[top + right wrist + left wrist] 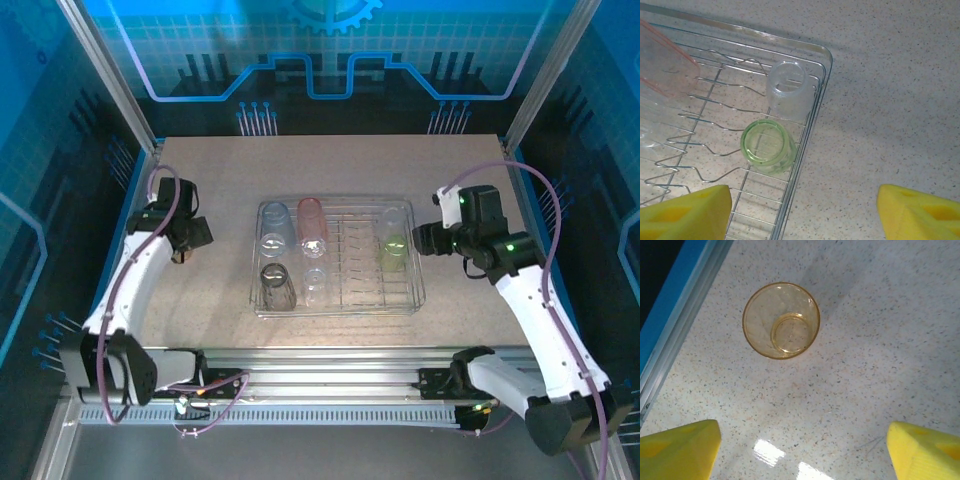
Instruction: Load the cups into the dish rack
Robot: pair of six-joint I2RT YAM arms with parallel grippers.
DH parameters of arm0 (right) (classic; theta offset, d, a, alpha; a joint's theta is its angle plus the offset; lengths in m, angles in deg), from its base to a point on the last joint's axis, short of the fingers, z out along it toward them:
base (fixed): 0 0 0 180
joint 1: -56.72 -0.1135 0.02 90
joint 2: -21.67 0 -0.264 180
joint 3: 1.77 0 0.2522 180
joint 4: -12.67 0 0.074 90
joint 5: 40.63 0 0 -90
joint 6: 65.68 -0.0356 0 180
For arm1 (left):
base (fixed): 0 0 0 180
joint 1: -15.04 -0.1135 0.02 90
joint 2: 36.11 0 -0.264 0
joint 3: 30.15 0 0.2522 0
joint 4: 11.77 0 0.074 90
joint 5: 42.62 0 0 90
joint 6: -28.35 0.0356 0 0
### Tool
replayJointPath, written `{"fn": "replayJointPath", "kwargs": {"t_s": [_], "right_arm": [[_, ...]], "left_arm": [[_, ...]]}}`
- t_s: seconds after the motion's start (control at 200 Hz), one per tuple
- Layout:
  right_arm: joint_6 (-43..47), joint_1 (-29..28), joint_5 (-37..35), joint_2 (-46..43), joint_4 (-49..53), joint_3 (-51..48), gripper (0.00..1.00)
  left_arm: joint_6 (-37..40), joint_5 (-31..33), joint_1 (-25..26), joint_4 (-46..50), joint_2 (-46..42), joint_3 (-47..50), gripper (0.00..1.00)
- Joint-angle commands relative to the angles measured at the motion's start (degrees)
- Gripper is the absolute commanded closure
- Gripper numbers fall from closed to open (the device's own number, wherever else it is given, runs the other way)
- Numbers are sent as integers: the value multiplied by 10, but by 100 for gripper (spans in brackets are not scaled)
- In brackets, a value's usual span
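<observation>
One yellow cup [781, 320] is not yet loaded. It stands upright on the table [880, 340], mouth up, well to the left of the dish rack [345, 270]. The left gripper [801, 452] hangs above and just short of it, released, fingers spread wide with nothing between them. The right gripper [802, 215] hovers over the rack's right end, also released and empty. Below it a green cup [767, 146] and a pale cup [789, 91] sit upside down, touching or nearly so, in the rack's corner. A blue cup [272, 230], a pink cup [312, 226] and a grey cup [277, 287] fill the rack's left end; the pink one stands upside down like the others.

The likely next step is a grasp on the yellow cup, and most of the risk sits there. The cup looks thin, light and slick. If one finger reaches it before the other, it could tip over or skid further from the rack toward the table's edge. A hard squeeze on the flexible wall could make it pop out of the grip.

The carry brings a second hazard. The nearest part of the rack is already crowded, so a low approach over the rack's left side could clip the blue or grey cup or nudge the pink one. The free space is in the rack's middle, where a rim set down askew may catch on a wire prong and leave the cup leaning. Reaching that far also brings the left arm closer to the right one.
</observation>
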Motion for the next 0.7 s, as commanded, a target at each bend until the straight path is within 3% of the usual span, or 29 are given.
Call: {"fn": "replayJointPath", "kwargs": {"t_s": [0.0,0.18,0.45,0.695], "right_arm": [[-16,7,46,-24,-33,-19,23],[-16,7,71,-66,-66,-58,23],[-19,6,91,-96,-85,-88,23],[-18,6,96,-102,-94,-90,23]], "left_arm": [[36,-49,-23,-20,44,-35,18],[64,-76,-40,-32,121,-72,25],[64,-56,-48,-30,222,-116,35],[58,-38,-64,-42,259,-106,40]]}}
